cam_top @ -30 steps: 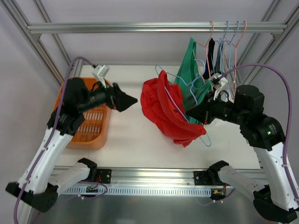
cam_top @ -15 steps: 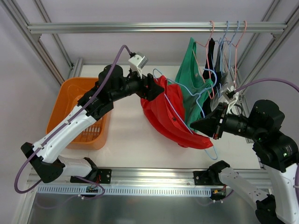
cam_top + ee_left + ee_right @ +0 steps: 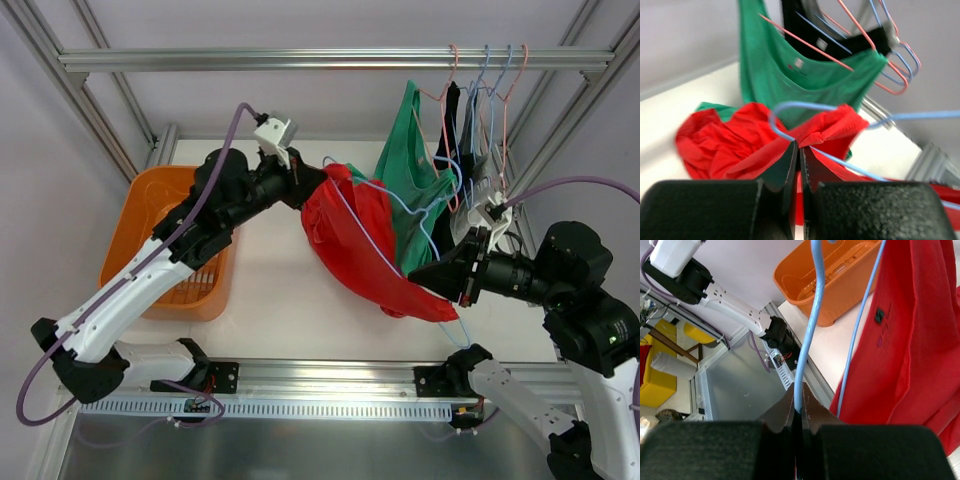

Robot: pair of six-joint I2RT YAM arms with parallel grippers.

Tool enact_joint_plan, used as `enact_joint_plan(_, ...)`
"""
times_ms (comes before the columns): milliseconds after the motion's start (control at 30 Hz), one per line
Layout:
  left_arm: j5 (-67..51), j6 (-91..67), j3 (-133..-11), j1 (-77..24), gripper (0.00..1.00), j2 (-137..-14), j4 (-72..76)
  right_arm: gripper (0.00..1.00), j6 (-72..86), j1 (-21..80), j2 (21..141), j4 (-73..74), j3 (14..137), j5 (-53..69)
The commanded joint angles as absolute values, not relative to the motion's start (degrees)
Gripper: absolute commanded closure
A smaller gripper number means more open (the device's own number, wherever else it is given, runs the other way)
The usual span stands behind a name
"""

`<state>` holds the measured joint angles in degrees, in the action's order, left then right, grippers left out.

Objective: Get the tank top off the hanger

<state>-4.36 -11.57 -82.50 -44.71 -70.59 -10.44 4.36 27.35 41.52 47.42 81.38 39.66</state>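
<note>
A red tank top [image 3: 335,235] hangs in the air on a light blue wire hanger [image 3: 452,328] above the white table. My left gripper [image 3: 312,182] is at the garment's top left. In the left wrist view it [image 3: 799,147] is shut on a fold of the red fabric [image 3: 725,145], just below the hanger's curved wire [image 3: 790,106]. My right gripper [image 3: 418,272] is at the lower right. The right wrist view shows it [image 3: 799,400] shut on the blue hanger wire [image 3: 812,315], with the red cloth [image 3: 920,330] hanging beside it.
An orange basket [image 3: 165,250] stands at the table's left. A green tank top [image 3: 405,170] on a pink hanger and several more hangers with dark clothes [image 3: 470,110] hang from the metal rail [image 3: 300,60], just behind the red one.
My left arm moved a short way to the red tank top, and its jaws closed on the fabric. The right gripper drew the hanger slightly down and right.
</note>
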Motion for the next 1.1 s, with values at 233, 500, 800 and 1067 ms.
enact_joint_plan(233,24.1,-14.8,-77.9,-45.2,1.00,-60.0,-6.5,1.00,-1.7,27.6,31.3,46.8,76.1,55.3)
enact_joint_plan(500,3.1,-19.9,-70.6,-45.2,1.00,-53.6,-7.3,1.00,1.7,27.6,25.5,32.7,73.1,55.7)
enact_joint_plan(800,-38.0,-28.7,-59.5,-50.2,1.00,-48.8,-0.6,1.00,26.1,27.8,32.2,-24.5,61.4,47.5)
enact_joint_plan(1067,-43.4,-24.3,-48.7,-61.3,1.00,-46.0,-0.3,1.00,19.2,43.6,51.8,-55.5,69.3,39.1)
